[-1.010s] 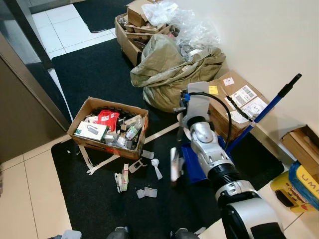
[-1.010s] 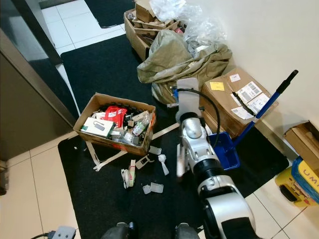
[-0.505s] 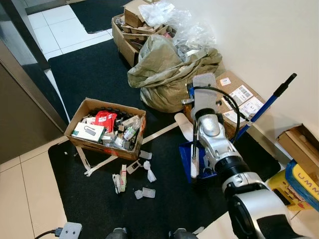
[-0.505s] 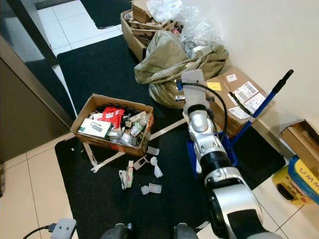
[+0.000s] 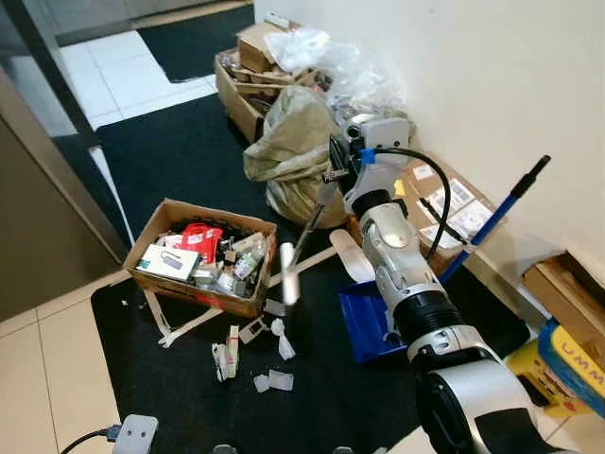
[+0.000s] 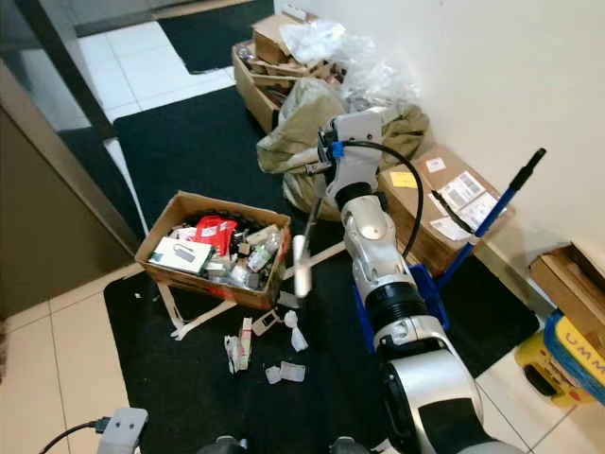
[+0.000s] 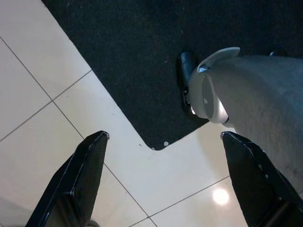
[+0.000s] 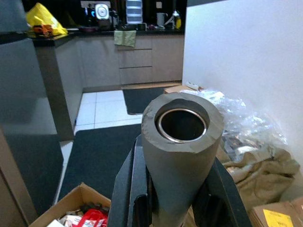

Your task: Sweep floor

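My right gripper point(image 5: 333, 178) is raised in front of the olive sack and is shut on the grey handle point(image 8: 182, 137) of a broom point(image 5: 289, 272). The stick slants down and left from it, ending near the litter beside the open box. Scraps of white plastic and small packets point(image 5: 269, 380) lie scattered on the black mat point(image 5: 189, 142). A blue dustpan point(image 5: 367, 322) sits on the mat under my right arm, its long blue handle point(image 5: 492, 219) leaning toward the wall. My left gripper point(image 7: 161, 165) hangs open over the mat's corner and the pale tiles.
An open cardboard box point(image 5: 203, 255) full of small items stands left of the litter. An olive sack point(image 5: 293, 151), parcels point(image 5: 444, 203) and more boxes point(image 5: 250, 71) line the wall. A yellow package point(image 5: 567, 359) lies at right, a dark door point(image 5: 38, 218) at left.
My right arm swung the broom's lower end from over the dustpan back left toward the litter, and the gripper rose higher. The camera has shifted a little.
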Available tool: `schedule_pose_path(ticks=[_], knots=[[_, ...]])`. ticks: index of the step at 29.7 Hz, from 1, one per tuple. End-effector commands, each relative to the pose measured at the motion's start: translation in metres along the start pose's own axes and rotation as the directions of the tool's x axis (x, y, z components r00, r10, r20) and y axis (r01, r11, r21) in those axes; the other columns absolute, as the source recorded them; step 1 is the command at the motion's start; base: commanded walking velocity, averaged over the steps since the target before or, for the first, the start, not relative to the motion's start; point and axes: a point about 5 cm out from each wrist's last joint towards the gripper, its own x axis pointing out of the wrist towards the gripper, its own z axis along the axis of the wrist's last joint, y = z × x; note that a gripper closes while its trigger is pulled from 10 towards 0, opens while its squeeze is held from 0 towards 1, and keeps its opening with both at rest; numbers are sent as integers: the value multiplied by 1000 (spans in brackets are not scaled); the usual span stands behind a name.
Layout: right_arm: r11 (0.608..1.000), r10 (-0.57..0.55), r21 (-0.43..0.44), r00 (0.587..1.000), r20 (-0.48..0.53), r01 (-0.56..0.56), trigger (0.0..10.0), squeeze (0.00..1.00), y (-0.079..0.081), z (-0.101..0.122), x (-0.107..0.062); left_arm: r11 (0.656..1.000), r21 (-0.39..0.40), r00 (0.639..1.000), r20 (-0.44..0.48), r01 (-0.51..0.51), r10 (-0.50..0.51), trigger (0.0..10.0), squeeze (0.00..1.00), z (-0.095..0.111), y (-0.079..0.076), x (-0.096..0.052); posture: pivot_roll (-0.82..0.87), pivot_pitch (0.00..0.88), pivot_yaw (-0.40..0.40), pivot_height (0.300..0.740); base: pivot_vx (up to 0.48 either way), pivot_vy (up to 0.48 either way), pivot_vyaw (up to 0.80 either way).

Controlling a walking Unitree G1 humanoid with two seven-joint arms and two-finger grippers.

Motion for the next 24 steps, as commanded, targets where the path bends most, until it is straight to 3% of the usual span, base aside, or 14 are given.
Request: schedule_pose_path(ticks=[1,7,11,16,19,21,24], knots=[[999,-1,-45,1000,22,2,10000,0,-7,6,-1,1000,-21,999,-54,6,-8,10000,0,-14,-4,-3,-23,111,13,740,0,0,0],[999,25,-41,999,-22,-26,10000,0,-11,5,-2,1000,-21,999,-52,16,-17,10000,0,-11,-7,-1,-34,98,17,740,0,0,0],[991,127,42,987,-100,-124,10000,0,-4,-1,-5,999,-28,998,-56,21,-22,10000,0,-9,-10,0,-38,88,17,740,0,0,0],[985,171,23,979,-115,-169,10000,0,-4,-1,-10,1000,-24,997,-78,20,-21,10000,0,-11,-12,0,-47,85,22,740,0,0,0],[970,241,32,953,-184,-239,10000,0,0,-10,-17,1000,-18,998,-66,2,-3,10000,0,-10,-9,0,-51,91,22,740,0,0,0],[947,320,68,914,-250,-313,10000,0,6,-20,-27,1000,-9,999,-51,-10,10,10000,0,-8,-6,0,-52,93,22,740,0,0,0],[938,346,92,898,-271,-334,10000,0,10,-23,-31,1000,6,999,-43,-14,15,10000,0,-6,-3,0,-51,96,23,740,0,0,0]])
